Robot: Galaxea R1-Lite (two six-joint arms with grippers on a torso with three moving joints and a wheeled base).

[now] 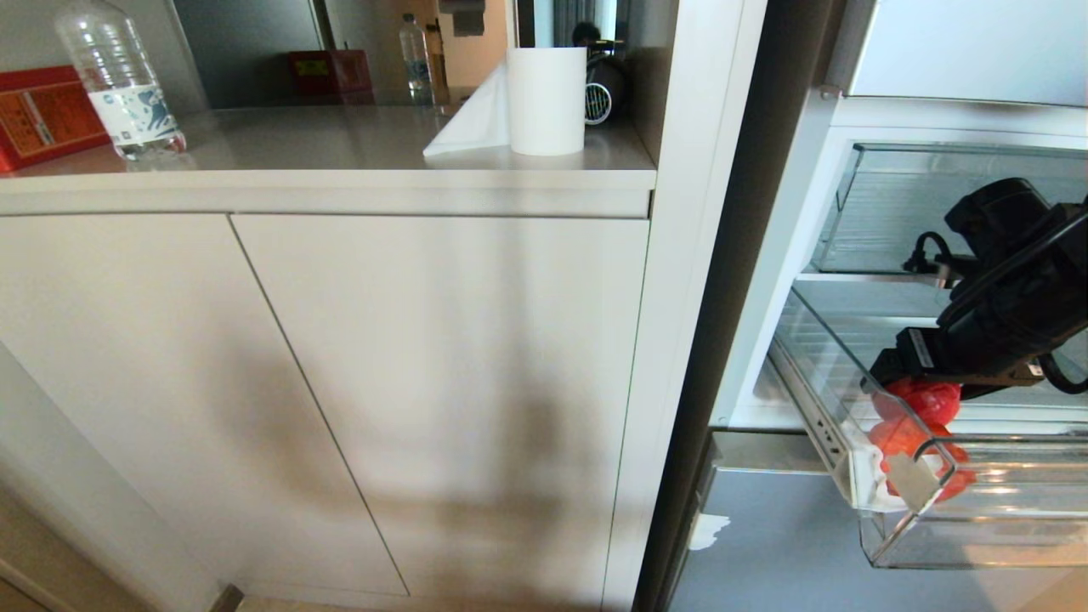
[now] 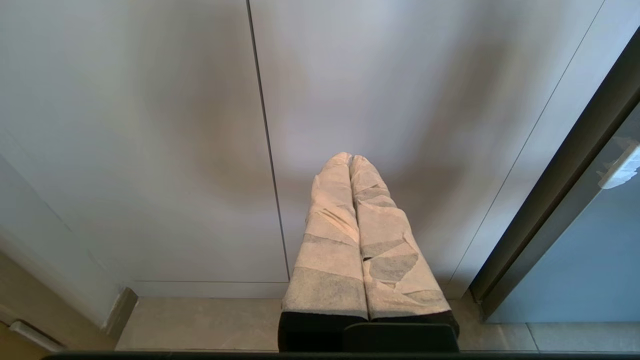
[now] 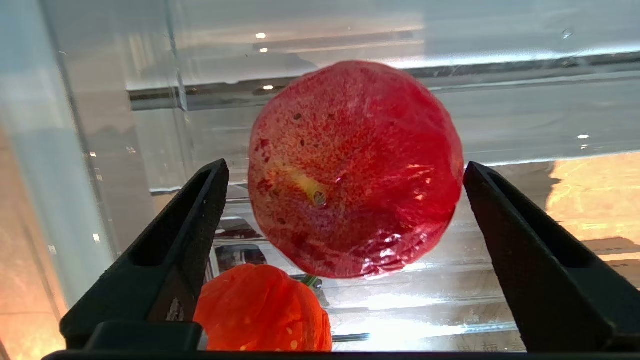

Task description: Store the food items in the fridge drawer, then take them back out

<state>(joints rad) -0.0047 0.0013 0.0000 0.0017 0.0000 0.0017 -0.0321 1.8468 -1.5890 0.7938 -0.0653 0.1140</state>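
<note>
The fridge drawer (image 1: pixel 814 374), a clear bin with whitish tape on its front corner, is pulled out at the right. Two food items lie in it. One is a glossy dark-red round fruit (image 3: pixel 355 170) (image 1: pixel 925 399). The other is a smaller orange-red piece (image 3: pixel 260 310) (image 1: pixel 903 438) beside it, nearer the front. My right gripper (image 3: pixel 346 169) reaches down into the drawer and is open. Its black fingers (image 3: pixel 200 215) stand on either side of the red fruit with a gap on the left only. My left gripper (image 2: pixel 350 160) is shut, empty, and parked facing the cabinet doors.
A second clear bin (image 1: pixel 892 212) sits on the shelf above the drawer. The fridge frame (image 1: pixel 705 255) stands to the left of it. On the counter are a paper roll (image 1: pixel 546 100), a water bottle (image 1: pixel 119 81) and a red box (image 1: pixel 42 115).
</note>
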